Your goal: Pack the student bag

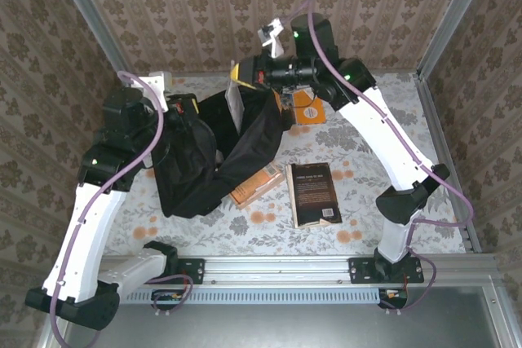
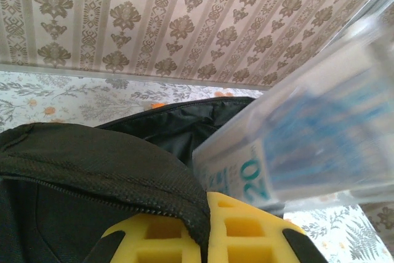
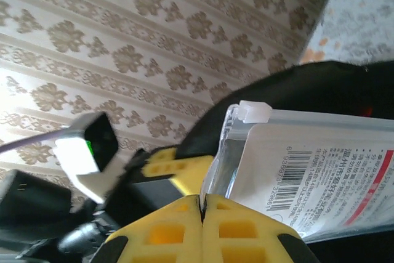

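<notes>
The student bag (image 1: 204,160), black and soft, is held up off the table with its mouth facing the back. My left gripper (image 1: 188,106) is shut on the bag's rim, and the black zipper edge (image 2: 123,177) runs between the yellow fingers (image 2: 246,232). My right gripper (image 1: 242,72) is shut on the corner of a clear plastic packet (image 1: 236,105) that hangs into the bag's mouth. In the right wrist view the packet (image 3: 308,164) shows a barcode label, pinched between the fingertips (image 3: 202,204). From the left wrist the same packet (image 2: 295,146) crosses above the bag, blurred.
A black book (image 1: 315,194) lies flat on the table right of the bag. An orange book (image 1: 254,184) is partly under the bag's lower edge. Another orange book (image 1: 307,108) lies under the right arm at the back. Patterned walls close in three sides.
</notes>
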Motion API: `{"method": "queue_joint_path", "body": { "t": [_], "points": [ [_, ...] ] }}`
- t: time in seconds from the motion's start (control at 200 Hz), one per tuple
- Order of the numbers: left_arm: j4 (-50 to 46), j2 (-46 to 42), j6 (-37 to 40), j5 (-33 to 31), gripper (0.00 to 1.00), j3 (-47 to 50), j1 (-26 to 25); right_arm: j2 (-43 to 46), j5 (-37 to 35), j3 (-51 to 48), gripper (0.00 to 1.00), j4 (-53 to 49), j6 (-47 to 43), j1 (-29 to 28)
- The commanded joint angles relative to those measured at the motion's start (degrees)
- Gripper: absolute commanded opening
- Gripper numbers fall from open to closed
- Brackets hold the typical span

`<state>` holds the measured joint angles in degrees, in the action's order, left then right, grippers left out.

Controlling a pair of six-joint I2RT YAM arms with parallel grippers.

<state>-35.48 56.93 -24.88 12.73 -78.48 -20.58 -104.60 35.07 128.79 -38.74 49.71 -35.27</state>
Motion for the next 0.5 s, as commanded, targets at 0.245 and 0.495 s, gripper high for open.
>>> {"method": "queue_joint_path", "body": {
  "t": [0.245, 0.495],
  "points": [
    [8.38, -1.72, -2.29, 7.3, 0.0, -3.79, -0.02, 3.41, 6.04, -7.42, 0.0, 4.38, -0.79, -3.22],
    [8.64, -3.16, -0.89, 8.7, 0.0, -3.2, -0.33, -1.46, 0.25, 1.8, 0.0, -20.97, -15.88, -2.97]
  ]
}}
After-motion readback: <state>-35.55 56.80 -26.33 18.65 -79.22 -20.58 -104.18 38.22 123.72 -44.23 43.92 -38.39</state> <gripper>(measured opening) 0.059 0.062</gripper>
